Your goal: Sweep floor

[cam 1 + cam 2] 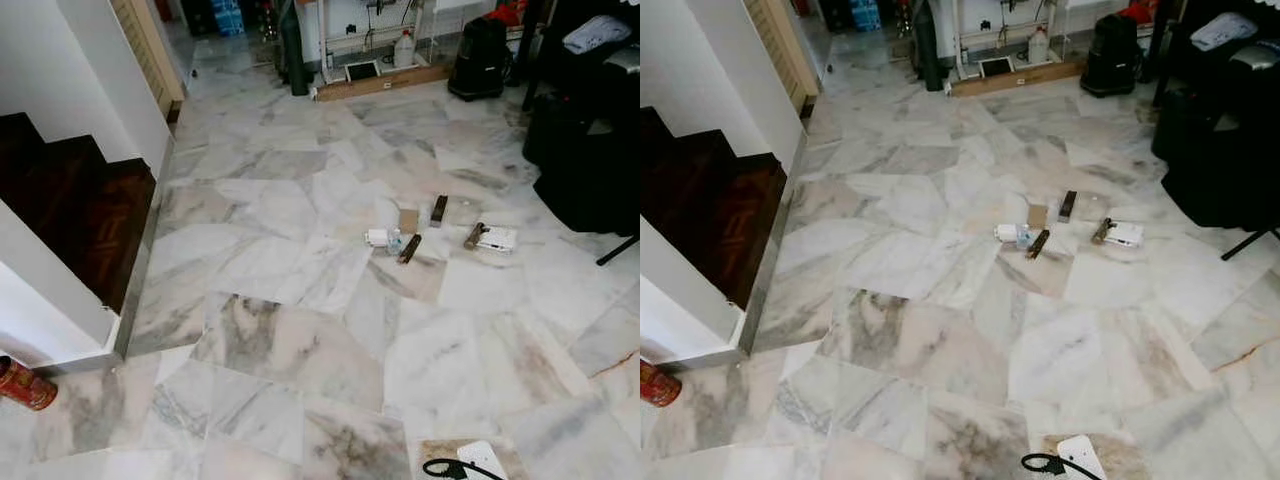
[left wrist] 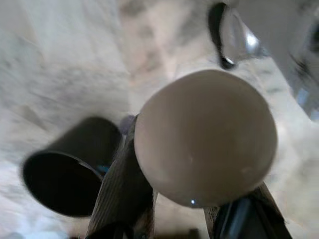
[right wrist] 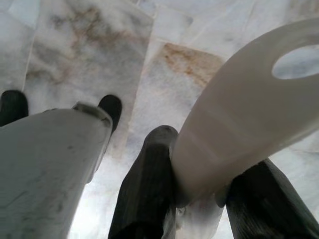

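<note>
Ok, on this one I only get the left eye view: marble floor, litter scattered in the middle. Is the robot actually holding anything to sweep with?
Observer: Yes. In the right wrist view the right hand is shut on a white handle with a hole near its end.
Operator: And the other arm?
Observer: The left hand has its fingers on either side of a rounded plastic handle, seen end-on and blurred.
Operator: Anything else close to that hand?
Observer: A black open tube sits right beside the plastic handle; I cannot tell what it belongs to.
</note>
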You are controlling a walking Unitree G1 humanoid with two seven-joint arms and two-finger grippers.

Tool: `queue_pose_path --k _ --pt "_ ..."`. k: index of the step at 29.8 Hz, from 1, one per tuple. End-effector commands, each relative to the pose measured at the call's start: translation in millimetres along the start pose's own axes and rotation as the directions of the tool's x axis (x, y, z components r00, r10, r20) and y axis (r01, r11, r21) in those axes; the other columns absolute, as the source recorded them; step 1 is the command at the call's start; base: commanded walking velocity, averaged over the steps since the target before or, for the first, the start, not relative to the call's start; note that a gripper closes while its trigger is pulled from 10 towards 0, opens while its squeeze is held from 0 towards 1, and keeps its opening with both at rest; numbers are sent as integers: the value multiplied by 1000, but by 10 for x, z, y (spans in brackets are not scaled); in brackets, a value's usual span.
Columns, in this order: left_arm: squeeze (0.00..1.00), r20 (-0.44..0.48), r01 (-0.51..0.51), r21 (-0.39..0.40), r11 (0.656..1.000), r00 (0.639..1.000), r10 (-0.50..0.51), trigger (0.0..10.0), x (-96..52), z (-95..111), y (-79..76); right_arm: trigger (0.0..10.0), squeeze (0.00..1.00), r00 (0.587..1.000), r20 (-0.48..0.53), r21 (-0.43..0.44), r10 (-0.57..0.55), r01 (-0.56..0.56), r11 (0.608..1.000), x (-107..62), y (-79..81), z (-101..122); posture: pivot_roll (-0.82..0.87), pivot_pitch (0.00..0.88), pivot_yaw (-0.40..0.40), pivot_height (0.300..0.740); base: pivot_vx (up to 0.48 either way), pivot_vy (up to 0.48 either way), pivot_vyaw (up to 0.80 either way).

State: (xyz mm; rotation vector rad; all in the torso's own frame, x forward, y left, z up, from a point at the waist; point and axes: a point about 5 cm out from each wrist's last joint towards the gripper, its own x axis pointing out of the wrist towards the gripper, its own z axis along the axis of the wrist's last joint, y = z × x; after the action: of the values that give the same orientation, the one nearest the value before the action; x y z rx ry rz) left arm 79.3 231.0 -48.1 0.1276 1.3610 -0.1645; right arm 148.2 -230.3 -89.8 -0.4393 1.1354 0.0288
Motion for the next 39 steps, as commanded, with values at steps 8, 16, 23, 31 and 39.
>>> queue_pose_path --k 8,16,23,31,39 --pt "0 -113 111 -59 992 987 -117 10000 30 -330 -35 10000 0 998 -27 33 60 -59 998 -2 228 -48 58 75 130 740 0 0 0" --pt "0 101 -35 -131 991 994 49 10000 255 -126 -38 10000 0 997 -23 166 68 -64 984 0 218 -69 52 92 84 740 0 0 0" --pt "0 273 -37 -299 954 954 123 10000 396 213 98 10000 0 999 29 288 46 -53 956 11 215 35 41 93 33 740 0 0 0" --pt "0 337 14 -413 911 931 138 10000 448 148 257 10000 0 998 60 331 24 -43 943 3 211 -4 26 86 3 740 0 0 0" --pt "0 388 34 -431 902 909 151 10000 534 178 40 10000 0 994 96 399 56 -90 912 -26 253 -139 27 80 -12 740 0 0 0"
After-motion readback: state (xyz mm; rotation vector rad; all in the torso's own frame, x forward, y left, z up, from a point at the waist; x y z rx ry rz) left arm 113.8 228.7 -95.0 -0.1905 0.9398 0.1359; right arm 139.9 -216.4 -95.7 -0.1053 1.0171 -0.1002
